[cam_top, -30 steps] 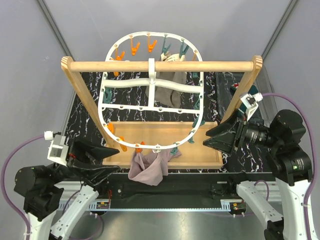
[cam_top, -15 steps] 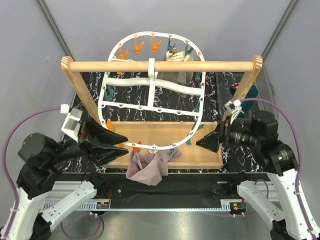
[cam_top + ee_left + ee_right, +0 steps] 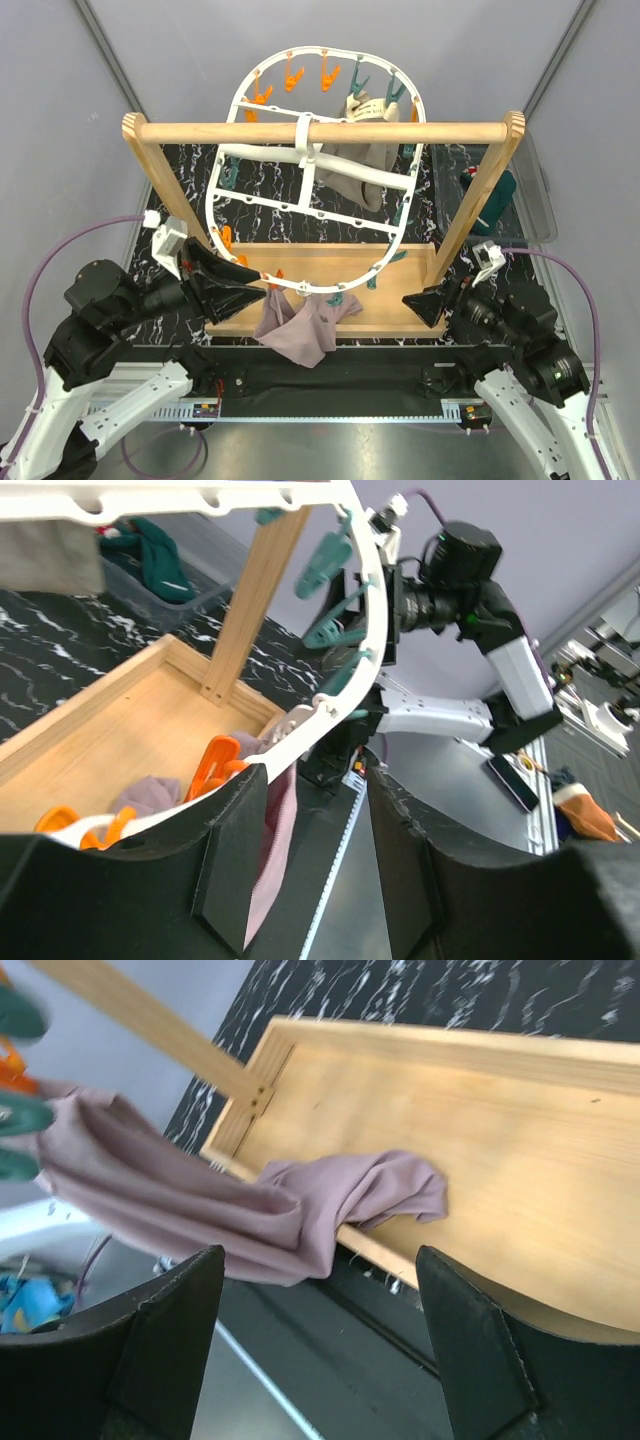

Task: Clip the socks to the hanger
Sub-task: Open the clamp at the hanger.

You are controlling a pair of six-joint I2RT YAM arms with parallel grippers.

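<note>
L gripper (image 3: 258, 288) jaws spread at hanger (image 3: 309, 185) near rim; R gripper (image 3: 415, 303) spread, empty. Mauve sock (image 3: 300, 325) droops over wooden tray (image 3: 320, 262) edge.

The wooden rail (image 3: 400, 131) crosses the hanger (image 3: 322, 48), hiding a strip of its frame and of the grey cloth (image 3: 350, 185). At 3 o'clock the stand upright (image 3: 478, 195) covers part of the teal socks (image 3: 503, 192). In the right wrist view the mauve sock (image 3: 200, 1210) runs off the 9 o'clock edge beside blurred, cut-off clothespins (image 3: 18, 1115). A blue object (image 3: 25, 1300) at 8 o'clock is too blurred to name. The left gripper (image 3: 315, 780) hides only part of the hanger's lower rim in its own view.
</note>
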